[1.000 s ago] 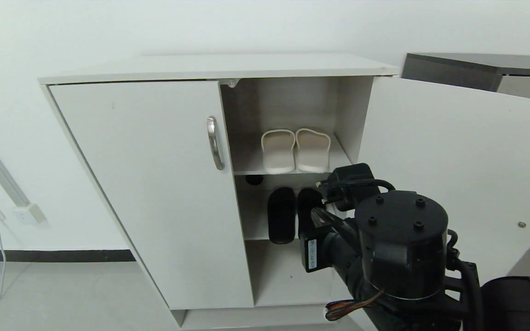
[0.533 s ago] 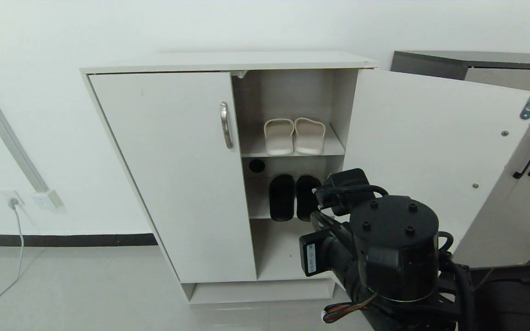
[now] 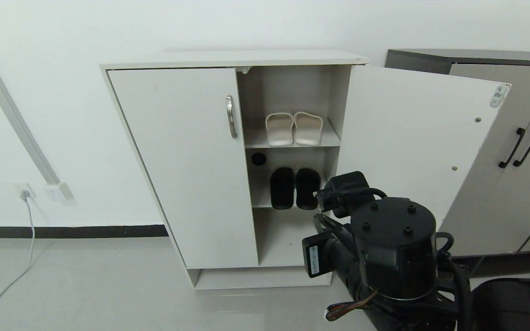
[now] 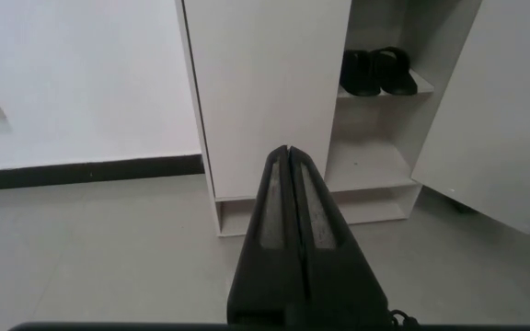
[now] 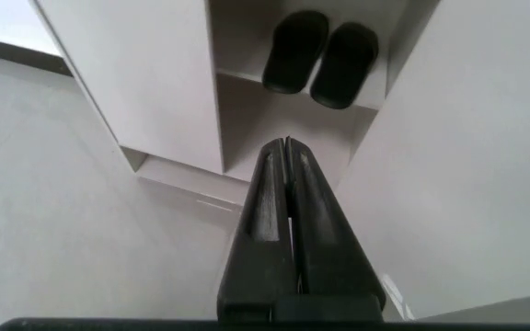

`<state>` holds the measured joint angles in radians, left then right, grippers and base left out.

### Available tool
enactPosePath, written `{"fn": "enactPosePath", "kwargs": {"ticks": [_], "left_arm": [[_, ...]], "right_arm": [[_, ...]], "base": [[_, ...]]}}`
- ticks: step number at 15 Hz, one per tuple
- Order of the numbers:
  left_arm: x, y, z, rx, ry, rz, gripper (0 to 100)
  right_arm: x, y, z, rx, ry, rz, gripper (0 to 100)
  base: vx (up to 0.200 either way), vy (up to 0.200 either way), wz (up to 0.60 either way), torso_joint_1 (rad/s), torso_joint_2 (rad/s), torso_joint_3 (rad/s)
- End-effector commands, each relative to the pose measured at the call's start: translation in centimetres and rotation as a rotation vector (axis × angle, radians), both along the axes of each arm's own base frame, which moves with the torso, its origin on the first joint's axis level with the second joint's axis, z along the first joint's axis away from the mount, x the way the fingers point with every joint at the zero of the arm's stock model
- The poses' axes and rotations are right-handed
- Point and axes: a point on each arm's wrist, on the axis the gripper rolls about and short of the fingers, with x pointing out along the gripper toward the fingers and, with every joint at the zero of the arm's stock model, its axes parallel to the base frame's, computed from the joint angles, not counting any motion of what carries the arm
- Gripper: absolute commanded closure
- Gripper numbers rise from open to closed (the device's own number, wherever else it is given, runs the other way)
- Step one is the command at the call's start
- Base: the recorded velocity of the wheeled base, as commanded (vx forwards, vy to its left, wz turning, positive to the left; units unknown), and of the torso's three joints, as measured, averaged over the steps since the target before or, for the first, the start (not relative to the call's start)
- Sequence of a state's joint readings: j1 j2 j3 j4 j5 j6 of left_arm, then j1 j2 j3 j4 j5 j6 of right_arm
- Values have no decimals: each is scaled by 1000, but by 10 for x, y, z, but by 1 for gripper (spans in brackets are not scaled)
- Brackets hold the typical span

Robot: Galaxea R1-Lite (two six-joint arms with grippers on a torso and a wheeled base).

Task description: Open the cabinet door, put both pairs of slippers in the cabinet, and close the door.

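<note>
The white cabinet (image 3: 233, 59) stands against the wall, its right door (image 3: 412, 138) swung open and its left door (image 3: 182, 161) closed. A white pair of slippers (image 3: 294, 128) lies on the upper shelf. On the middle shelf is a black pair (image 3: 295, 187), also in the left wrist view (image 4: 380, 72) and the right wrist view (image 5: 320, 64). My right gripper (image 5: 286, 142) is shut with nothing in it, low in front of the open compartment, beside the open door (image 5: 467, 165). My left gripper (image 4: 288, 150) is shut and holds nothing, above the floor in front of the cabinet.
A grey cabinet with black handles (image 3: 518, 147) stands right behind the open door. A wall socket with a cable (image 3: 25, 193) is at the far left. Bare tiled floor (image 3: 108, 285) lies before the cabinet. The bottom compartment (image 3: 283, 239) holds nothing.
The head camera has drawn back from the cabinet, so the cabinet looks smaller and the grey cabinet on the right has come into sight. The slippers and the doors have not moved.
</note>
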<state>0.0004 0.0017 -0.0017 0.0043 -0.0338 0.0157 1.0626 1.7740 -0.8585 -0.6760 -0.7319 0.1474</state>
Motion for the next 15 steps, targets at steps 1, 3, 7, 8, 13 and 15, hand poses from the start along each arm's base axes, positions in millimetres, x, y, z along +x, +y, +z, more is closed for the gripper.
{"fn": "enactPosePath", "kwargs": {"ticks": [1, 3, 7, 8, 13, 15], "left_arm": [[0, 0, 0, 0, -1, 1, 100], [0, 0, 0, 0, 0, 1, 100], [0, 0, 0, 1, -1, 1, 100], [0, 0, 0, 0, 0, 1, 100], [0, 0, 0, 1, 0, 1, 100], [0, 0, 0, 1, 0, 1, 100]], "right_arm": [[0, 0, -1, -2, 2, 1, 100], [1, 0, -1, -4, 2, 1, 100], [1, 0, -2, -5, 3, -1, 100], [1, 0, -1, -4, 3, 1, 100], [2, 1, -4, -10, 7, 4, 100], [2, 2, -5, -12, 9, 5, 100]], "base": [[0, 0, 0, 0, 0, 0], [0, 0, 0, 0, 0, 0], [0, 0, 0, 0, 0, 0], [0, 0, 0, 0, 0, 0], [0, 0, 0, 0, 0, 0], [0, 0, 0, 0, 0, 0]]}}
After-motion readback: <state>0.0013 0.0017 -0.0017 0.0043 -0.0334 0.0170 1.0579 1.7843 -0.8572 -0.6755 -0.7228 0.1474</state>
